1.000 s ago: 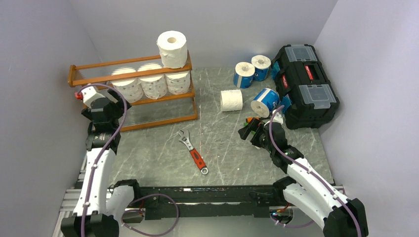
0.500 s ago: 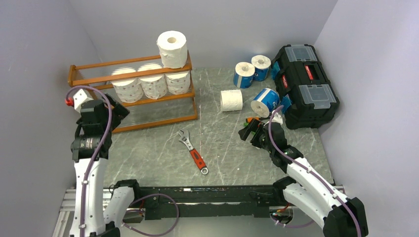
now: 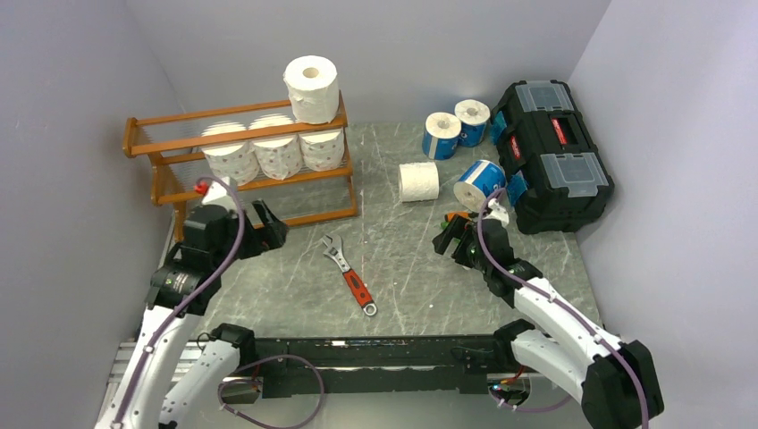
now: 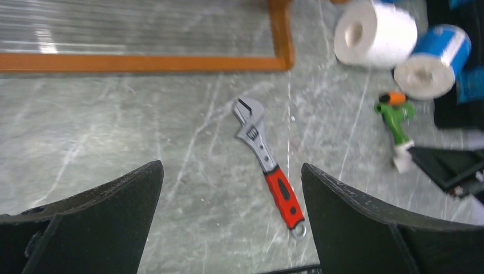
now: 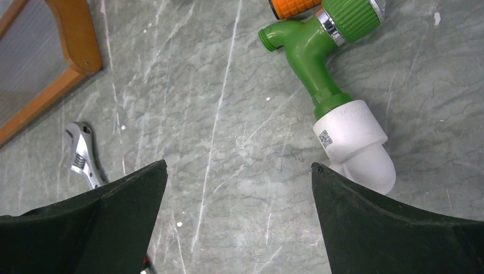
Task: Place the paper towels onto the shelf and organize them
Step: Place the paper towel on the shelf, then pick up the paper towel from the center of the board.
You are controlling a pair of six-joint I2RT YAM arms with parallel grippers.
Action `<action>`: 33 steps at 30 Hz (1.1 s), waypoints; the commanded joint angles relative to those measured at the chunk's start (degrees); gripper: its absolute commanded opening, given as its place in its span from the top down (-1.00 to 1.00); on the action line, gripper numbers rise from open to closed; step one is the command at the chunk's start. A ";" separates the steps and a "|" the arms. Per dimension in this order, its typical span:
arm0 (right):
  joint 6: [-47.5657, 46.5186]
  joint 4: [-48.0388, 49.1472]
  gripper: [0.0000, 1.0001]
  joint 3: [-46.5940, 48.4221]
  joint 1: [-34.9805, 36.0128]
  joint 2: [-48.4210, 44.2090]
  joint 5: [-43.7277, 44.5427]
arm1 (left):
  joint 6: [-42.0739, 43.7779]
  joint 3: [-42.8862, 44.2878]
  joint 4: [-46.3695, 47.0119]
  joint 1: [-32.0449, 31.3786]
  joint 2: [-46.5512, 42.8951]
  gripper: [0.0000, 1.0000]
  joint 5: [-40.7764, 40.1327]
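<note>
The shelf (image 3: 206, 113) stands in the far left corner of the table (image 3: 402, 259), with one white roll (image 3: 311, 88) on top at its right end and three printed rolls (image 3: 268, 154) on the middle level. Four more rolls sit by the toolbox (image 3: 550, 152) near the far right corner: a plain roll (image 3: 418, 181), a blue roll (image 3: 480, 183), and two blue ones (image 3: 442, 134) behind. The left gripper (image 4: 231, 166) hangs near the wrench (image 4: 268, 157) and the right gripper (image 5: 238, 164) by a green tap (image 5: 311, 54), both with jaws wide apart and empty.
</note>
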 commanded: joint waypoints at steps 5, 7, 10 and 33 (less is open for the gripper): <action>-0.67 2.30 -0.97 4.91 -0.20 3.51 2.99 | -2.51 -5.83 9.50 -13.36 1.94 -0.93 -3.52; -0.83 2.12 -0.97 5.37 -0.11 3.40 3.94 | -3.49 -7.87 12.19 -14.43 1.66 -0.92 -2.98; -0.95 1.98 -0.97 6.01 -0.20 3.45 5.30 | -6.15 -12.66 16.84 -15.08 0.37 -0.91 -1.65; -0.66 7.65 -0.95 26.27 -0.92 23.36 6.75 | -11.12 -25.39 27.93 -15.24 -4.41 -0.93 5.62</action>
